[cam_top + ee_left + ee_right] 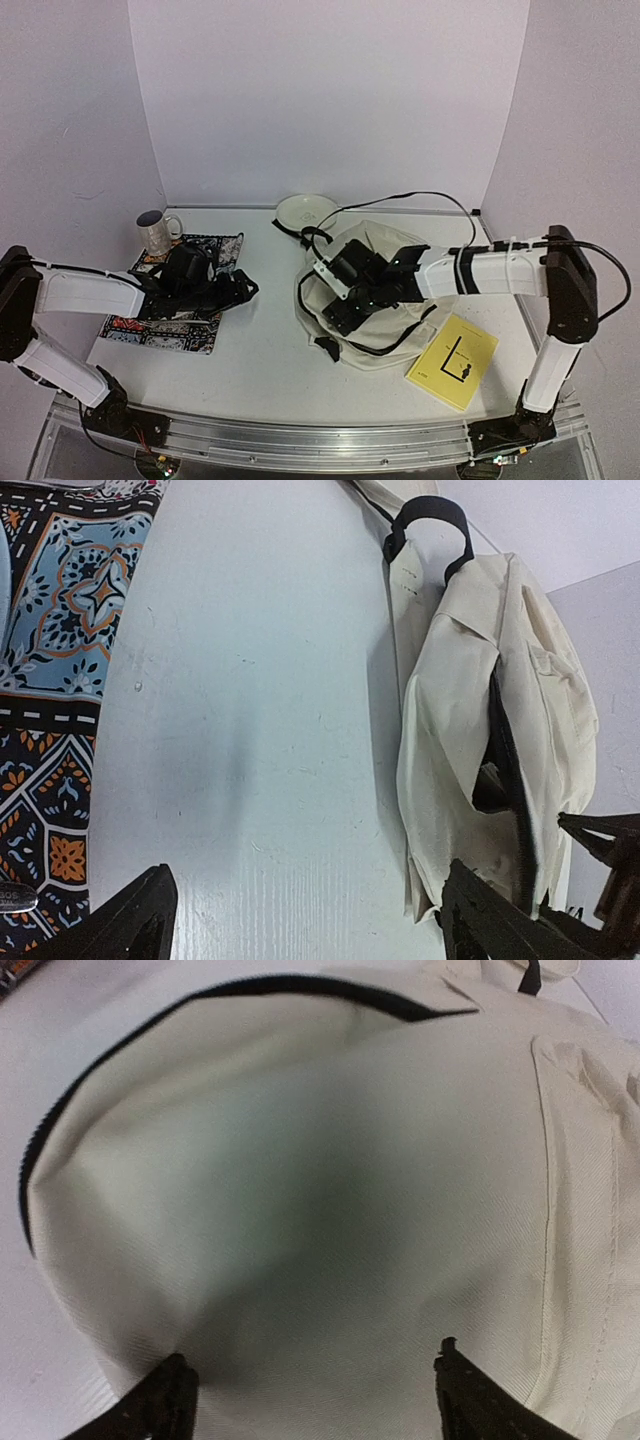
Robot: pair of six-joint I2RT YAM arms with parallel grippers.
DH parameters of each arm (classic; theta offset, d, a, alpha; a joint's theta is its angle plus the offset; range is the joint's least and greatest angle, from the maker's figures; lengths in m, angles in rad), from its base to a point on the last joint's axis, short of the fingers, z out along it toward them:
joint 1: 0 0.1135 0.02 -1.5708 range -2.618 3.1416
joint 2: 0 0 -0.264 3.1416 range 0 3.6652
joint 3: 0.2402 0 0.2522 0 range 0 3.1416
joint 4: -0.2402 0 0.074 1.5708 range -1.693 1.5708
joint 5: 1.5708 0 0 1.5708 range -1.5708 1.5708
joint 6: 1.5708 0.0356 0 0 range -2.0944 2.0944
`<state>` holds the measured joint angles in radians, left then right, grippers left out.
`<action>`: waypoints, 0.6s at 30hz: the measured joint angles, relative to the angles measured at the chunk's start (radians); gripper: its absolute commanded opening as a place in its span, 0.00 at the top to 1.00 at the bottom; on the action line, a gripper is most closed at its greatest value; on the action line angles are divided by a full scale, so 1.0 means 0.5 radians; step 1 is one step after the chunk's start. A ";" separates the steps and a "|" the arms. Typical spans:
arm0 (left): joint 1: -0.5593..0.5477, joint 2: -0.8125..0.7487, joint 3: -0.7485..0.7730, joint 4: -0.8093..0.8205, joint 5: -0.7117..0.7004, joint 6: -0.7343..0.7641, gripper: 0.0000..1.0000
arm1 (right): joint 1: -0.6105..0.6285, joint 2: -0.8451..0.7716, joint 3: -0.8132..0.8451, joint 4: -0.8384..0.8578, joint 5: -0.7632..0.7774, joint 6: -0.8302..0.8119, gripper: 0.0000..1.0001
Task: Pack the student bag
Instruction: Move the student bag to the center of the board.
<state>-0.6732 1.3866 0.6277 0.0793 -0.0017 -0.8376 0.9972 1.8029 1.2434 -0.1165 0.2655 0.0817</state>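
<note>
Subject: student bag (405, 328), slumped on the right half of the table (270, 350); a dark gap shows along its zipper in the left wrist view. Over its cream front panel hangs the right gripper (310, 1405), jaws spread, nothing pinched. Above bare table beside the placemat (150, 332) is the left gripper (305, 915), jaws spread, empty. A yellow book (452, 360) lies flat by the near right corner, just beside the bag.

Risks:
- The soft cloth could sag and close the gap.
- The black strap (432, 504) could snag a jaw.
- The thin book could slide toward the near edge if nudged.
</note>
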 measured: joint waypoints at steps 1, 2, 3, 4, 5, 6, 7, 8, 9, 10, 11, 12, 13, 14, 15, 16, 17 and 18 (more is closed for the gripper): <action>0.003 -0.002 -0.004 -0.003 -0.003 -0.001 0.07 | 0.006 0.057 0.003 -0.003 0.040 0.003 0.13; 0.004 -0.002 -0.005 -0.005 -0.002 -0.001 0.07 | 0.007 0.102 0.005 -0.010 0.082 0.009 0.13; 0.004 -0.002 -0.007 -0.004 -0.002 -0.001 0.07 | 0.004 0.137 0.010 -0.013 0.123 0.007 0.14; 0.004 -0.004 -0.012 -0.004 -0.002 -0.001 0.07 | -0.003 0.164 0.022 -0.014 0.164 0.003 0.14; 0.004 -0.004 -0.018 -0.004 -0.002 -0.001 0.07 | -0.018 0.174 0.039 -0.016 0.185 0.004 0.14; 0.004 -0.006 -0.025 -0.003 -0.002 -0.001 0.07 | -0.039 0.184 0.055 -0.019 0.206 0.004 0.14; 0.004 -0.008 -0.032 -0.004 -0.002 -0.001 0.07 | -0.072 0.191 0.067 -0.025 0.226 0.003 0.14; 0.004 -0.013 -0.039 -0.006 -0.002 -0.001 0.07 | -0.126 0.200 0.075 -0.028 0.257 0.002 0.14; 0.004 -0.019 -0.047 -0.006 -0.002 -0.001 0.07 | -0.181 0.209 0.085 -0.037 0.263 0.001 0.14; 0.004 -0.026 -0.053 -0.006 -0.002 -0.001 0.07 | -0.237 0.214 0.096 -0.042 0.246 -0.001 0.14; 0.004 -0.031 -0.057 -0.006 -0.002 -0.001 0.06 | -0.288 0.217 0.106 -0.040 0.245 -0.004 0.14; 0.004 -0.034 -0.060 -0.005 -0.002 -0.001 0.07 | -0.332 0.217 0.114 -0.042 0.263 -0.006 0.14; 0.004 -0.035 -0.060 -0.005 -0.002 -0.001 0.07 | -0.382 0.217 0.124 -0.043 0.289 -0.009 0.14; 0.004 -0.035 -0.060 -0.004 -0.002 -0.001 0.07 | -0.424 0.217 0.131 -0.044 0.311 -0.013 0.13; 0.004 -0.035 -0.060 -0.003 -0.002 -0.002 0.07 | -0.460 0.215 0.132 -0.043 0.331 -0.013 0.13; 0.004 -0.035 -0.060 -0.003 -0.001 -0.003 0.07 | -0.493 0.209 0.133 -0.046 0.339 -0.012 0.12; 0.004 -0.035 -0.060 -0.002 0.000 -0.003 0.07 | -0.521 0.197 0.132 -0.054 0.327 -0.009 0.10; 0.004 -0.035 -0.060 -0.001 0.000 -0.002 0.07 | -0.544 0.181 0.129 -0.063 0.310 -0.005 0.08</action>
<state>-0.6712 1.3693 0.5976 0.0788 -0.0016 -0.8387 0.7252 1.8936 1.3080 -0.1482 0.4206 0.0790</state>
